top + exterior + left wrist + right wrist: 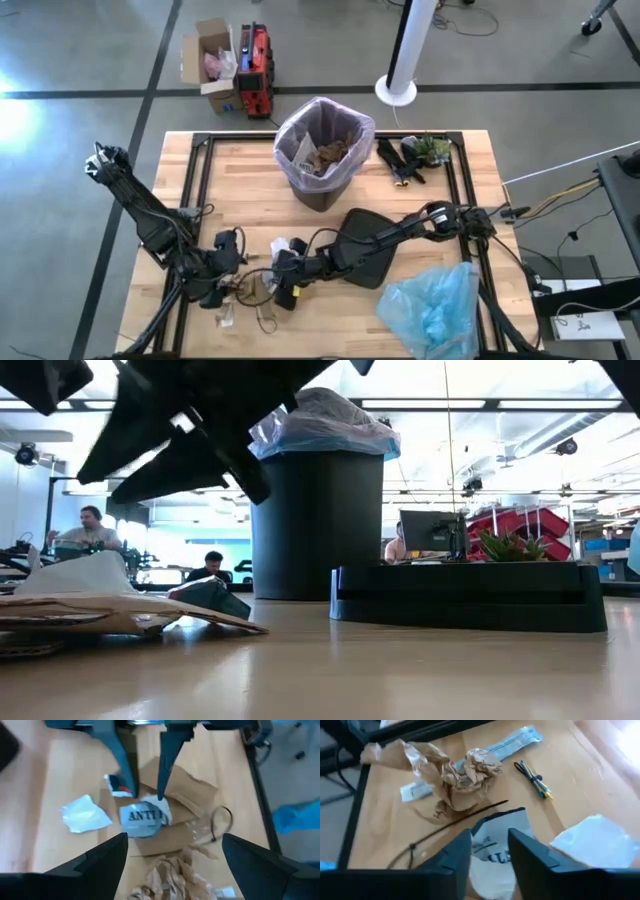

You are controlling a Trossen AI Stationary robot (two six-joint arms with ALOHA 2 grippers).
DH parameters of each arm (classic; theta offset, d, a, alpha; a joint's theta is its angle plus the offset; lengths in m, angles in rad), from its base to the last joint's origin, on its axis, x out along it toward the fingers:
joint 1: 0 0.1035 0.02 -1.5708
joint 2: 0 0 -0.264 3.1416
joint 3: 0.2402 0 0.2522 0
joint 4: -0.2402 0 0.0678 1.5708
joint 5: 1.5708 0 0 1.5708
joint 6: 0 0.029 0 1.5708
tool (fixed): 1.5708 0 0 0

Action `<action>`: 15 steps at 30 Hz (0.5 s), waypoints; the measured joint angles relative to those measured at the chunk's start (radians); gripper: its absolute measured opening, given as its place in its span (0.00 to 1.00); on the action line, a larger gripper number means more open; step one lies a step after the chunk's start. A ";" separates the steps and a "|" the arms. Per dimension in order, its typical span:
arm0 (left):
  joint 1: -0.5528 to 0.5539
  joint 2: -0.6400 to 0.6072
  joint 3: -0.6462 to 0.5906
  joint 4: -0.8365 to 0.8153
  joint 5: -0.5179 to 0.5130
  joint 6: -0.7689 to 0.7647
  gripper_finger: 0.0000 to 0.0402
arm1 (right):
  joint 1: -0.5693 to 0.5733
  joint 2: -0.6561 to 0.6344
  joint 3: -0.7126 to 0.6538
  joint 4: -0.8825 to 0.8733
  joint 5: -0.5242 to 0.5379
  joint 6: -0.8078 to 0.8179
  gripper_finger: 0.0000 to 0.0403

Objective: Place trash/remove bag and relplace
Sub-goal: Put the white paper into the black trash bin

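Both end effectors over the trash [262,292]: right end effector [145,802] part-open, tips straddling a printed wrapper [142,816]; left end effector [222,288] wide open, empty.

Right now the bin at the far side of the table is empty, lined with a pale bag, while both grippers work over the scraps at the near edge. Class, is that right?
Not quite: the bin is not empty. The high view shows crumpled brown paper already inside its pale liner. The rest holds: the left gripper and right gripper are both over the scraps at the near edge.
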 joint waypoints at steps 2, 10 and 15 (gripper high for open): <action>0.000 -0.004 0.000 0.001 0.027 0.012 0.77 | -0.001 0.014 0.004 -0.009 0.001 0.042 0.43; -0.011 -0.020 -0.010 -0.004 0.051 0.007 0.77 | 0.021 0.079 0.006 -0.008 -0.020 0.042 0.67; -0.010 -0.020 -0.045 0.072 0.046 0.004 0.77 | 0.027 0.122 0.005 -0.005 -0.015 -0.009 0.74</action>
